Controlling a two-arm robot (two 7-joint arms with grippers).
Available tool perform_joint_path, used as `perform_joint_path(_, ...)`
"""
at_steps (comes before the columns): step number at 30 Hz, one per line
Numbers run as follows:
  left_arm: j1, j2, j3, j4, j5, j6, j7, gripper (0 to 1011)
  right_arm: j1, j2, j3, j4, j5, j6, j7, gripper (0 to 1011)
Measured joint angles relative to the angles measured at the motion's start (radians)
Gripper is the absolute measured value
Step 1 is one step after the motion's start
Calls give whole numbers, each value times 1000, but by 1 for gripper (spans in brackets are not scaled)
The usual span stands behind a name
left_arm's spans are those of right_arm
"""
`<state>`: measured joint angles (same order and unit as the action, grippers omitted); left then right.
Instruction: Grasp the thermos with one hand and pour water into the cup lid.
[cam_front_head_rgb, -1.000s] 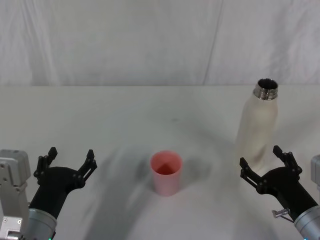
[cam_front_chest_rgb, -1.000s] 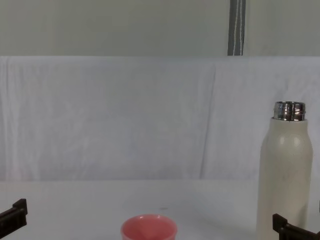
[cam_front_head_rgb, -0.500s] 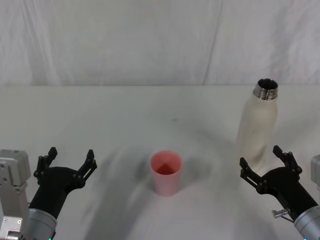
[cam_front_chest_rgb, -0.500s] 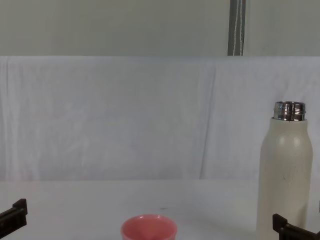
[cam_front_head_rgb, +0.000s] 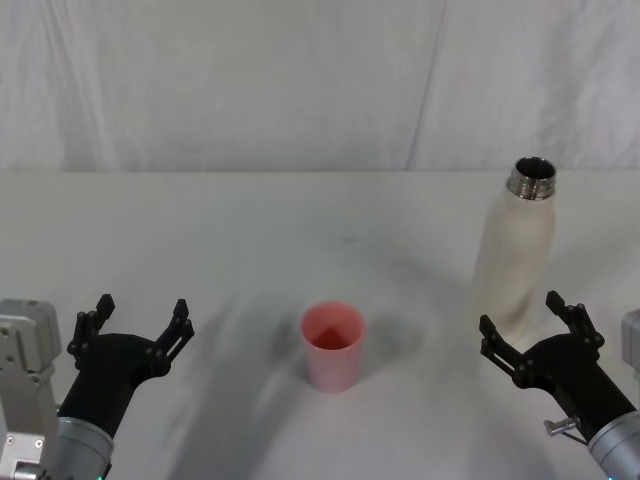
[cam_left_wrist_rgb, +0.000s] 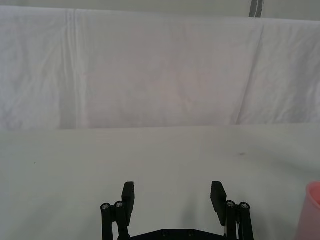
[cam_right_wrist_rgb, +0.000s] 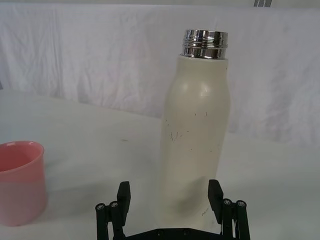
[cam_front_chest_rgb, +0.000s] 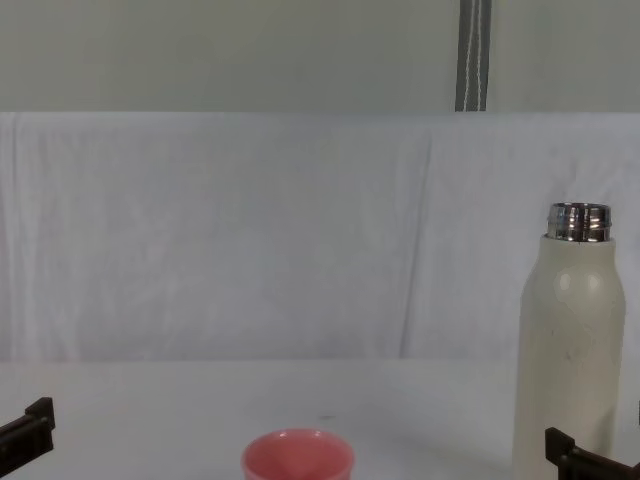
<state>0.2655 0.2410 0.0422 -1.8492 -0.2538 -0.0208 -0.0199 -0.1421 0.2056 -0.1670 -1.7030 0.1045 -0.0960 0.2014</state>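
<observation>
Cream-white and smooth, the thermos (cam_right_wrist_rgb: 195, 145) looks rigid, slippery and probably water-heavy, so close your wide-open, empty right claw (cam_right_wrist_rgb: 171, 197) around its mid-body, left claw (cam_left_wrist_rgb: 173, 195) likewise open and empty.

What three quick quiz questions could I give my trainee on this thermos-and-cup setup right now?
1. True or false: the right gripper is shut on the thermos.
2. Which stands nearer the robot's right arm: (a) the cup lid or (b) the thermos?
3. Fill in: the left gripper is ____ and holds nothing.

Key
1. False. It is open, just short of the thermos, which stands upright on the table.
2. b.
3. open.
</observation>
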Motion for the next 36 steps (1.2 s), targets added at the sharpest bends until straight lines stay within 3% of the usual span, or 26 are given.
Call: perform_joint_path(36, 0, 0, 0, 0, 0, 0, 0, 1001, 0, 0, 0, 0, 0, 0, 0, 1001)
